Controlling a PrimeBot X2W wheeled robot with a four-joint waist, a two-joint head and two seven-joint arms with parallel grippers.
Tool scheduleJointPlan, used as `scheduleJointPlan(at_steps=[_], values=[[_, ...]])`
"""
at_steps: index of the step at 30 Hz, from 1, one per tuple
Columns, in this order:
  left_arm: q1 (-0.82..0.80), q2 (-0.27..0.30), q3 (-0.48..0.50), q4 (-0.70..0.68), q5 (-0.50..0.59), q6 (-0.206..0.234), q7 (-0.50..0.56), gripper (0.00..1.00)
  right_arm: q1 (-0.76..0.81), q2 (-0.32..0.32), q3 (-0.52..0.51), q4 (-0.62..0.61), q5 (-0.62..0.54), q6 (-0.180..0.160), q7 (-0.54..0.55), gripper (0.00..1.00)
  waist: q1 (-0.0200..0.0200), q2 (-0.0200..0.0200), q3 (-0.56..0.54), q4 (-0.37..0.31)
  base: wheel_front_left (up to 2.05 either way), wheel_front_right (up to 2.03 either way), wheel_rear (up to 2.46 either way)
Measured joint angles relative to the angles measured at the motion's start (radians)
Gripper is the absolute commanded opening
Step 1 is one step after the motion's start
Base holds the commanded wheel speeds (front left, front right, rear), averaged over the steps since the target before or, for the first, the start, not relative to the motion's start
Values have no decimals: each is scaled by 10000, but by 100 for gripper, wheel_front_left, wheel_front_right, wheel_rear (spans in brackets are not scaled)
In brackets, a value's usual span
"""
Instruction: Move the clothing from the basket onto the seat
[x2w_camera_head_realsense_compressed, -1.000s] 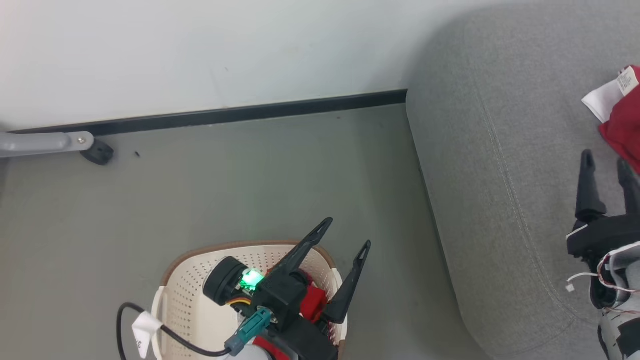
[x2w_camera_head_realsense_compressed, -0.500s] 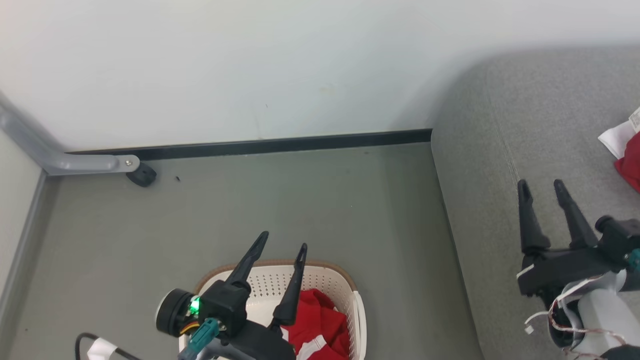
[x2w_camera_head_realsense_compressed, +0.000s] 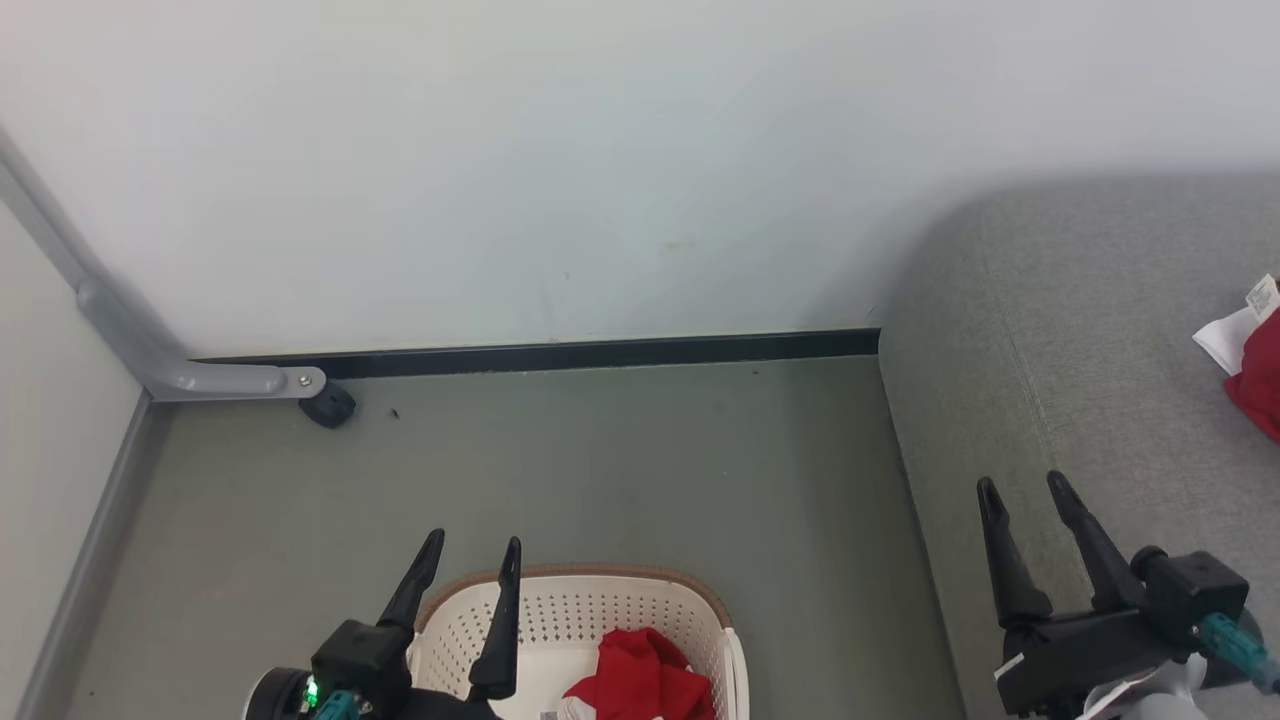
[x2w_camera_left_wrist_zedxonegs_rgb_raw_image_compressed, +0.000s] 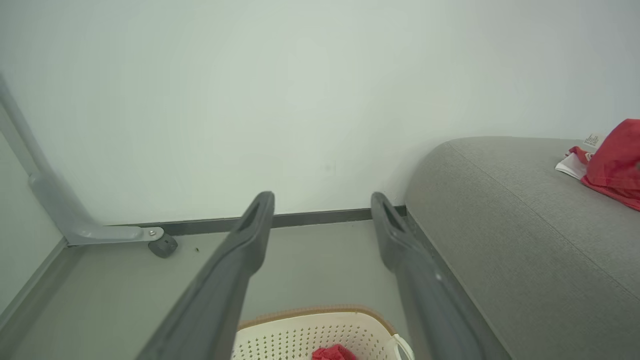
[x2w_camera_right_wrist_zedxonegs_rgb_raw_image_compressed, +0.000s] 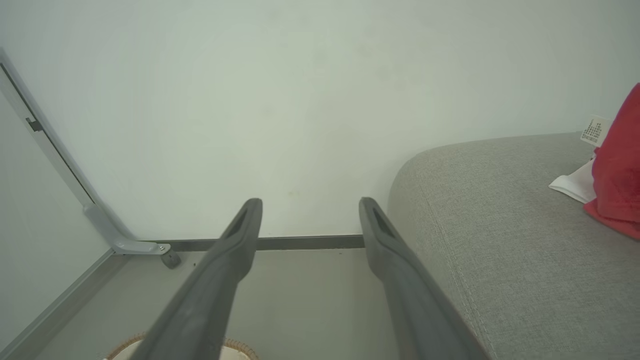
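Both wide, empty. Our left gripper (x2w_camera_head_realsense_compressed: 472, 543) at 7 by basket (x2w_camera_head_realsense_compressed: 570, 573), clothing (x2w_camera_head_realsense_compressed: 640, 678) inside; right gripper (x2w_camera_head_realsense_compressed: 1022, 484) at 4 over seat (x2w_camera_head_realsense_compressed: 1100, 350).

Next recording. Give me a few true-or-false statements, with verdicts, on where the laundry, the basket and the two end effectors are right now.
1. The basket has red clothing in it. True.
2. The left end effector is shut on a garment. False: its jaws are open and hold nothing.
3. A red garment lies on the seat. True.
4. The basket stands on the seat. False: it stands on the floor beside the seat.
5. The right end effector hangs over the basket. False: it is open, over the seat.
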Motion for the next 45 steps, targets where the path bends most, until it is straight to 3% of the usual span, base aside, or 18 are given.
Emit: scheduleJointPlan(at_steps=[18, 45], values=[[1049, -161, 788, 268, -94, 107, -90, 100, 1926, 35, -92, -1124, -90, -94, 0, 100, 0, 0, -857, 61, 0, 0, 0], [1243, -408, 1129, 255, 13, 169, -176, 100, 2325, 25, -88, -1977, -148, -236, 0, 100, 1, 1, -813, 52, 0, 0, 0]])
